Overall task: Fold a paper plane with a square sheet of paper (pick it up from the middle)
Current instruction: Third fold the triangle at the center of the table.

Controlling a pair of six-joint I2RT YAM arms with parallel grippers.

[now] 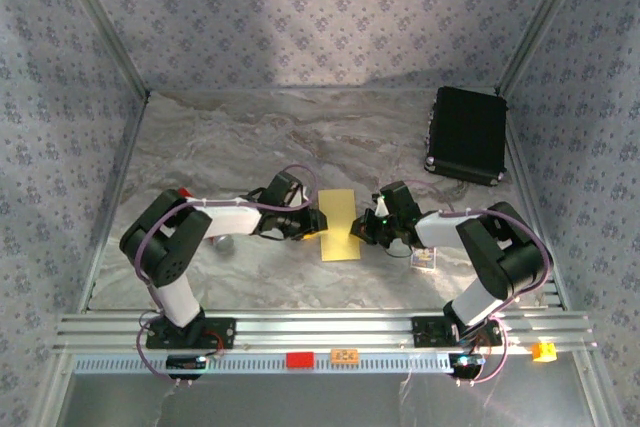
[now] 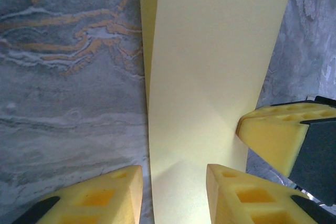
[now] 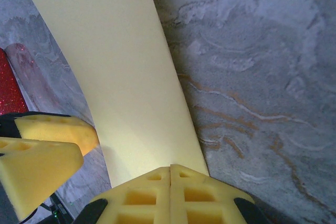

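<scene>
The yellow sheet of paper [image 1: 339, 224] lies folded into a long strip on the marbled table between the two arms. In the left wrist view the paper [image 2: 210, 72] runs up from between my left gripper [image 2: 173, 195], whose foam fingers [image 2: 105, 200] stand open on either side of its near edge. My left gripper [image 1: 317, 223] is at the strip's left edge, my right gripper [image 1: 359, 231] at its right edge. My right gripper [image 3: 170, 182] has its pads pressed together at the edge of the paper [image 3: 121, 72]. Faint diagonal creases show on the strip.
A black rectangular case [image 1: 467, 134] lies at the back right. A small printed card [image 1: 427, 259] sits under the right forearm. A red-handled tool [image 3: 10, 90] lies left of the paper, beside the left arm [image 1: 178, 195]. Patterned walls close in the table.
</scene>
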